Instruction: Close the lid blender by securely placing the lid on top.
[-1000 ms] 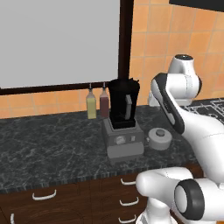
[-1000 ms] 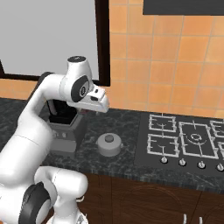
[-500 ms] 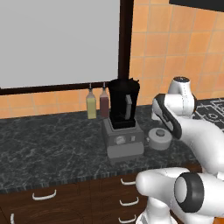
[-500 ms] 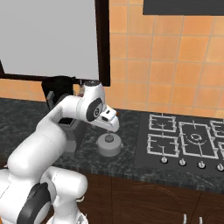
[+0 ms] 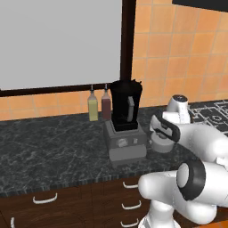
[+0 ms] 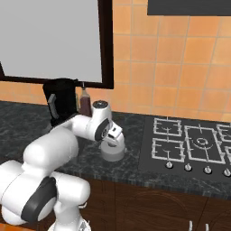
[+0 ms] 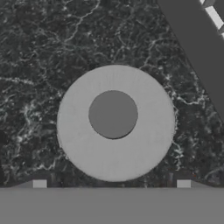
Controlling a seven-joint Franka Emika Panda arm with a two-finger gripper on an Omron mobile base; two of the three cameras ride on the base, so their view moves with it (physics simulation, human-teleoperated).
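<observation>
At the far left of the left base view the dark marbled desk point(image 5: 49, 151) lies bare, with drawer fronts point(image 5: 44, 199) below its front edge. Next come a yellowish bottle point(image 5: 92, 107) and a dark-red bottle point(image 5: 106, 104) against the wall, just beside the blender point(image 5: 126, 122), whose black jar stands open-topped on its grey base. Right of the blender, close to its base, the lid point(image 5: 162, 143) lies flat on the desk, partly hidden by the arm's wrist bent low over it. In the hand view the lid point(image 7: 116, 123) sits centred, knob up, bare desk around it and the edge of the hob point(image 7: 199, 48) at one corner. The tool point(image 7: 111, 184) hangs straight above the lid, its tips spread wider than the lid and holding nothing. Farther right in the right base view, the lid point(image 6: 112, 152) has open desk before the hob point(image 6: 191, 144).
</observation>
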